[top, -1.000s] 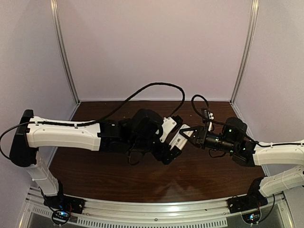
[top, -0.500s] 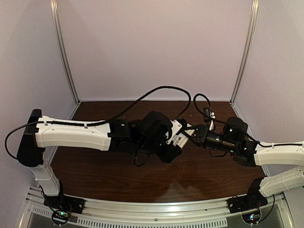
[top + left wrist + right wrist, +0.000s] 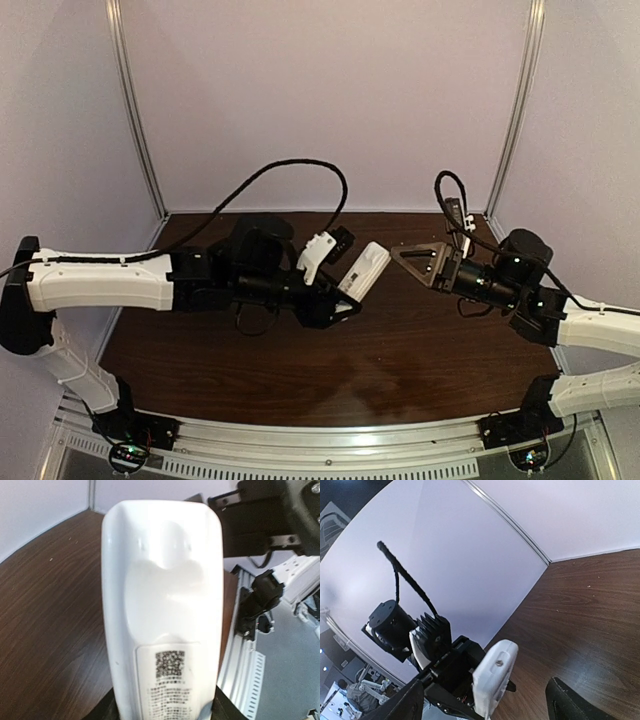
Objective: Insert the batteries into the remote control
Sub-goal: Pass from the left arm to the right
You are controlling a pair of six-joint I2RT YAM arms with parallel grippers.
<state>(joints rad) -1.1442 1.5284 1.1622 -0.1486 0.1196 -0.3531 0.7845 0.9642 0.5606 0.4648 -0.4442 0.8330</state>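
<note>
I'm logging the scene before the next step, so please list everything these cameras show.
remote control: one, white, printed label on its back, held off the table
batteries: none in view
table: one, dark brown wood
cables: two, black, looping above the arms
left gripper: one, black, shut on one end of the remote control
right gripper: one, black, open, empty, just to the right of the remote control
</note>
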